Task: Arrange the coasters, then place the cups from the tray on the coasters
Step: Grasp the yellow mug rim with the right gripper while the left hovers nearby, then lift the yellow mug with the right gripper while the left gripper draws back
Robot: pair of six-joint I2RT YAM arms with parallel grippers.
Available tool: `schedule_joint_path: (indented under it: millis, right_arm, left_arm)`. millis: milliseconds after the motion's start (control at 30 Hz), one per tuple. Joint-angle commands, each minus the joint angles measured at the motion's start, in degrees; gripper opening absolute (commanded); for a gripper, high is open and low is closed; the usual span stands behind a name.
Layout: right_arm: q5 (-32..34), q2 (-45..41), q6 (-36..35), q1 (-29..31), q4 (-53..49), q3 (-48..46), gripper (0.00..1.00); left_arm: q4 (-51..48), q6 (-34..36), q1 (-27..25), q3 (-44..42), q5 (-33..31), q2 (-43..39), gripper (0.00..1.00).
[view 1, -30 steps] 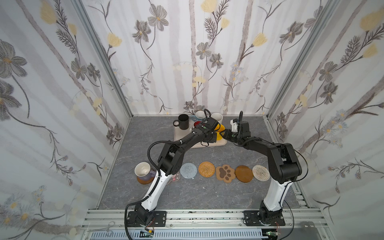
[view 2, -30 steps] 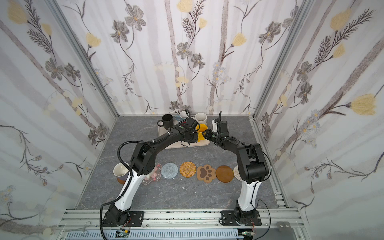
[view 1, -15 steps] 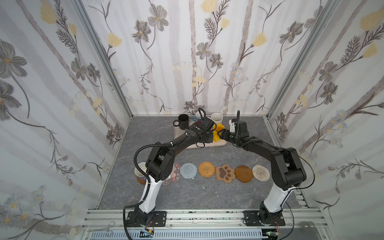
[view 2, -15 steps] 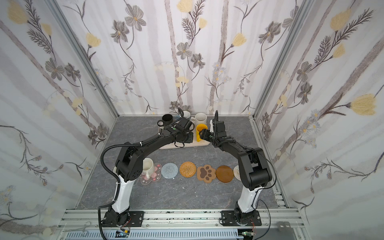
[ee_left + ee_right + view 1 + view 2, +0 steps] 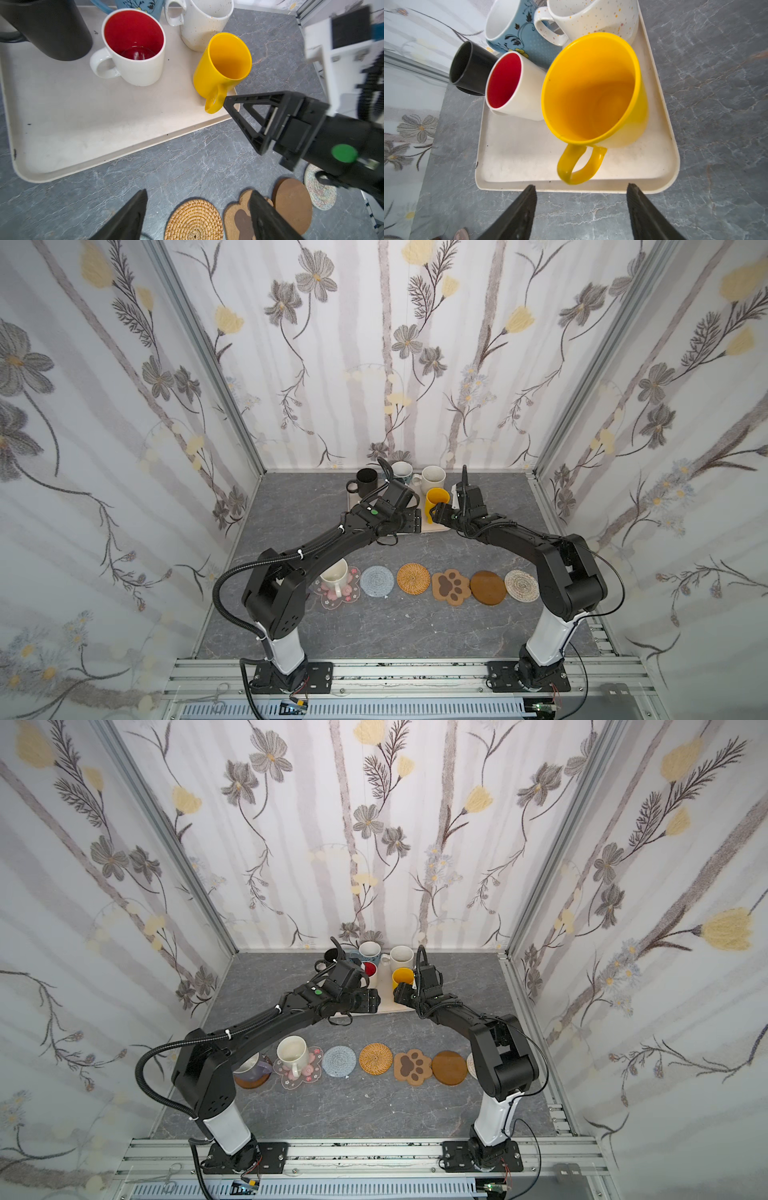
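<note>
The cream tray (image 5: 438, 528) (image 5: 517, 158) lies at the back and holds several cups. They are a black cup (image 5: 367, 482), a blue patterned one (image 5: 401, 470), a speckled white one (image 5: 433, 479), a white one with a red inside (image 5: 133, 47) and a yellow one (image 5: 436, 499) (image 5: 593, 91). My right gripper (image 5: 581, 185) (image 5: 436, 515) is open, and the yellow cup's handle lies just ahead of its fingertips. My left gripper (image 5: 198, 191) (image 5: 417, 523) is open and empty over the tray's front edge. The coasters run along the front: pink blossom (image 5: 347, 600), grey-blue (image 5: 377, 580), rattan (image 5: 413, 578), paw (image 5: 451, 587), wooden disc (image 5: 489, 588) and white woven (image 5: 521, 585).
A cream mug (image 5: 334, 576) stands on the pink blossom coaster. In a top view a lavender mug (image 5: 249, 1069) sits on another brown disc (image 5: 249, 1085), partly behind my left arm. Flowered walls close in the left, back and right. A metal rail (image 5: 374, 672) runs along the front.
My left gripper has opened and drawn back from the yellow cup toward the tray's front edge. The right gripper has shifted a little beside the yellow cup's handle.
</note>
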Motion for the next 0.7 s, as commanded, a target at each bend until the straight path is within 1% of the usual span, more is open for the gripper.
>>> schedule_joint_path:
  millis: [0, 67, 267, 467, 567, 600, 667]
  right_arm:
    - [2.07, 1.26, 1.84, 0.27, 1.1, 0.6, 0.69]
    - [2.5, 1.94, 1.87, 0.57, 1.15, 1.24, 0.68]
    - [5.08, 2.71, 1.53, 1.73, -0.39, 2.81, 0.69]
    - [8.03, 4.6, 0.03, 1.98, -3.76, 5.66, 0.7]
    - [10.73, 6.32, -0.91, 2.43, -6.94, 8.56, 0.71]
    - [11.5, 6.88, -1.1, 2.68, -7.94, 9.47, 0.71]
    - [13.26, 8.25, -1.66, 3.25, -10.11, 11.62, 0.71]
  left_arm:
    - [2.56, 0.86, 0.14, -1.9, 0.12, -4.58, 0.92]
    - [2.47, 1.05, 0.95, -3.36, 0.13, -7.88, 1.0]
    - [2.36, 1.44, 4.09, -7.89, 1.12, -15.95, 1.0]
    - [1.62, 2.71, 7.7, -12.27, 4.17, -22.08, 1.0]
    - [1.35, 3.83, 10.03, -13.66, 4.55, -25.17, 1.0]
    - [1.33, 3.85, 10.85, -14.08, 4.63, -25.29, 1.0]
    - [1.49, 3.22, 12.46, -15.19, 4.3, -28.25, 1.0]
